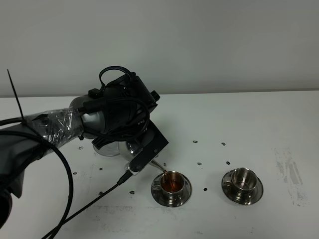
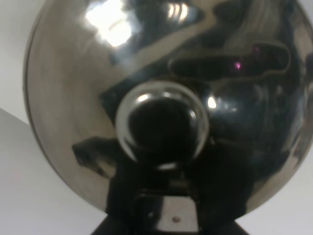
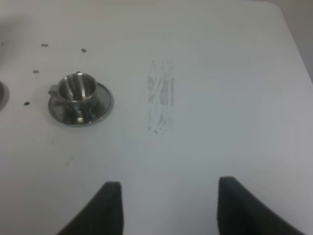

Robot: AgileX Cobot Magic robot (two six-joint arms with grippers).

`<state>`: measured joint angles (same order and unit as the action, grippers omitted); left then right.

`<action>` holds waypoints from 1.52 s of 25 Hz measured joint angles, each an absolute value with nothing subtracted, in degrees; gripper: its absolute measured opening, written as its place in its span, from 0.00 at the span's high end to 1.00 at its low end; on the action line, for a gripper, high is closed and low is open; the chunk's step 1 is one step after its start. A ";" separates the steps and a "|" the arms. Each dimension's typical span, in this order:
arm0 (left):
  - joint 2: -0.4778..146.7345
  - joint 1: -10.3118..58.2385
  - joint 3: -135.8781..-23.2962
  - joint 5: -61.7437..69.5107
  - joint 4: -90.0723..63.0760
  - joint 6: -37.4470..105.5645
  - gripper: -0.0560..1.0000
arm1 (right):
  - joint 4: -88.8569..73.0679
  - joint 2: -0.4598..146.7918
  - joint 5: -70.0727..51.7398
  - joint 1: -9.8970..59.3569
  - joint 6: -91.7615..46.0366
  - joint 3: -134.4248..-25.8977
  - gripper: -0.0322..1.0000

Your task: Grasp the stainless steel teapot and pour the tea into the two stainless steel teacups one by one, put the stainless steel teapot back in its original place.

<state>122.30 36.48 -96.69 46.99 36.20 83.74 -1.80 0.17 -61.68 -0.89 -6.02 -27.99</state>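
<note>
My left gripper [image 1: 145,152] is shut on the stainless steel teapot [image 1: 133,145] and holds it tilted over the left teacup [image 1: 171,185]. The arm hides most of the pot. The thin spout [image 1: 158,166] points down to the cup, and dark reddish-brown tea [image 1: 172,182] fills it. In the left wrist view the teapot's domed lid [image 2: 73,98] and knob [image 2: 161,127] fill the frame. The right teacup [image 1: 242,181] stands empty on its saucer [image 1: 255,195]; it also shows in the right wrist view [image 3: 78,89]. My right gripper [image 3: 168,205] is open and empty above bare table.
The white table [image 1: 259,124] has small dark specks [image 1: 199,163] around the cups and a grey scuff mark [image 1: 289,172], also seen in the right wrist view [image 3: 161,98]. A black cable [image 1: 89,203] trails across the front left. A grey wall stands behind.
</note>
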 joint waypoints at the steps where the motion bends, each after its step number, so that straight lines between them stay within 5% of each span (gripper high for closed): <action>1: 122.32 36.63 -96.69 46.94 36.51 83.74 0.71 | -1.80 0.17 -61.68 -0.89 -6.02 -27.99 0.53; 38: 122.36 38.16 -96.69 46.10 40.20 84.85 0.71 | -1.80 0.17 -61.68 -0.89 -6.02 -27.99 0.53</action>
<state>122.36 38.16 -96.69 46.10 40.20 84.85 -1.80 0.17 -61.68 -0.89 -6.02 -27.99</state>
